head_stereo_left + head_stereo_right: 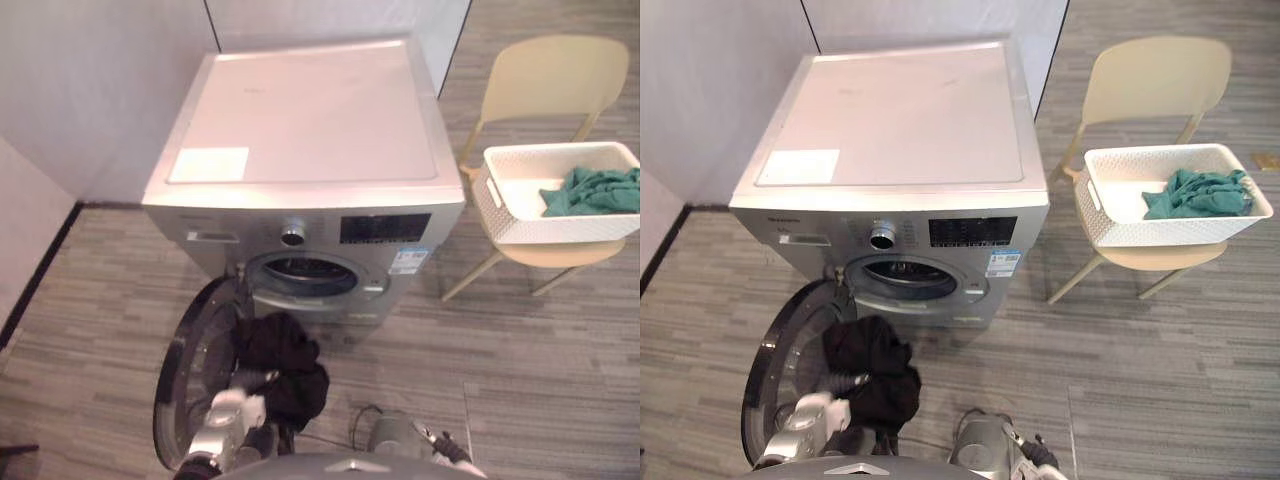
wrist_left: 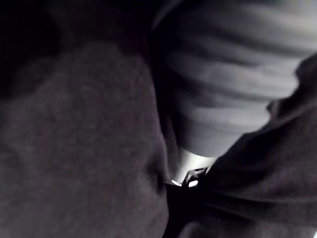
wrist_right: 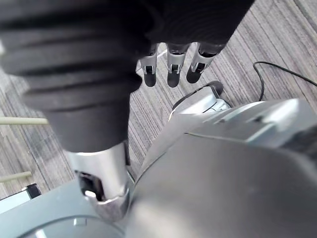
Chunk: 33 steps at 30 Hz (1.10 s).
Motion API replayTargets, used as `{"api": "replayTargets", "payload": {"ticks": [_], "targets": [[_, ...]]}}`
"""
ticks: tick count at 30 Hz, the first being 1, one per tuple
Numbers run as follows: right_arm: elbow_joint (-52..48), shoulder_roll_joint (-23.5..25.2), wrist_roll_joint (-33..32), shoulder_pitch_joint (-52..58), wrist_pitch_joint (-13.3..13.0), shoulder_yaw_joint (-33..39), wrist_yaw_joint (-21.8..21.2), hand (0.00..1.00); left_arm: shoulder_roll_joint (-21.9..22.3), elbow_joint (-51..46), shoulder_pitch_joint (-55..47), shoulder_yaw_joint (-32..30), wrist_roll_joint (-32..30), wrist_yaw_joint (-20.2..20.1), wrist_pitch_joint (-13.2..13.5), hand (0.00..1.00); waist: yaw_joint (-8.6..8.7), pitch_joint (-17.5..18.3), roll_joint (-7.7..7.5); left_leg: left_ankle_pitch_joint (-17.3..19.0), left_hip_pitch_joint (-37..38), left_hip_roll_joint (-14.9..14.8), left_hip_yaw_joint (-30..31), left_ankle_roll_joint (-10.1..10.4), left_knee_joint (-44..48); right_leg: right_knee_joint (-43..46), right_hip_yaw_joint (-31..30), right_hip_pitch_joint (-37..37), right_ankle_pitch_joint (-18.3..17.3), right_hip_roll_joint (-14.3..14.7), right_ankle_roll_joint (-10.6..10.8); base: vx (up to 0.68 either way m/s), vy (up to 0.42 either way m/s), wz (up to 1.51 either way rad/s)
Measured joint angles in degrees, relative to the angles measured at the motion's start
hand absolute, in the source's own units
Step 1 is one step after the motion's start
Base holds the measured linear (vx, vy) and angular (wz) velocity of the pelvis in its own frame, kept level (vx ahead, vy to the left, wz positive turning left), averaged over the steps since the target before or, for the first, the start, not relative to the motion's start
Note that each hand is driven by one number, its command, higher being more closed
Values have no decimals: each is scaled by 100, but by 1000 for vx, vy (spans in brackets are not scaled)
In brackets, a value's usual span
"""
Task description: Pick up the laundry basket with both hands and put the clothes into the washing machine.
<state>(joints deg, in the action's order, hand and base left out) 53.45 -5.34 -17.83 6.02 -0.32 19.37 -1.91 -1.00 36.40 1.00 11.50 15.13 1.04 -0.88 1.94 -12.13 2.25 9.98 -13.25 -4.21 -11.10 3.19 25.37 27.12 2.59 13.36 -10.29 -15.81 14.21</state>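
Loading black garment into washing machine | garment bunched at left hand, below drum opening, beside open door; grip buried in cloth, cannot tell | right hand low, fingers straight, empty | basket on chair, green cloth inside | advice: lift above the rim, push deep, leave nothing trailing.
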Motion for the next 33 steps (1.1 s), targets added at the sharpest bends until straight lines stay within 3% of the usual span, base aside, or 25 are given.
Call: {"api": "replayTargets", "payload": {"ticks": [3,5,9,13,20,25,33], "targets": [[-349,-7,-101,-288,-82,-283,-1,0,13,-253,699,169,193,26,31,100,12,-350,-4,271,-644,-279,1,-11,566,435,-11,622,-66,188,-101,-152,-23,-15],[-560,11,-251,-519,-111,-558,8,0,-7,-330,1324,142,410,248,76,100,-10,-649,-150,435,-1123,-428,-62,-11,965,739,-24,1130,-291,218,-109,-186,-30,-28],[-1040,9,-334,-698,-128,-831,118,0,-32,-339,1912,-138,609,529,87,100,16,-870,-197,552,-1864,-642,-126,37,1449,1120,-118,1910,-420,330,-214,-162,-40,-25],[-1544,29,-464,-719,-222,-996,192,0,-253,-341,2675,-732,787,845,87,100,16,-1023,-259,549,-2609,-913,-143,37,1758,1262,-210,2673,-303,566,-312,-67,-56,-32],[-2170,74,-717,-908,-464,-1006,255,0,-1208,-340,4559,-1344,1164,1167,105,100,106,-1414,-437,554,-4068,-1239,30,-44,2523,1865,-264,4067,-219,781,-313,-1,-35,-17],[-2376,100,-907,-916,-608,-961,272,0,-1441,-345,5304,-1408,1364,1293,112,100,134,-1454,-448,632,-4635,-1358,38,-51,2771,2017,-338,4645,-192,906,-336,-6,-17,-18],[-2326,142,-1158,-895,-611,-857,369,0,-1645,-364,6656,-1137,1826,1380,150,100,233,-1677,-440,617,-5368,-1483,28,-87,2940,1943,-383,5321,24,1022,-332,-10,11,-17]]}}
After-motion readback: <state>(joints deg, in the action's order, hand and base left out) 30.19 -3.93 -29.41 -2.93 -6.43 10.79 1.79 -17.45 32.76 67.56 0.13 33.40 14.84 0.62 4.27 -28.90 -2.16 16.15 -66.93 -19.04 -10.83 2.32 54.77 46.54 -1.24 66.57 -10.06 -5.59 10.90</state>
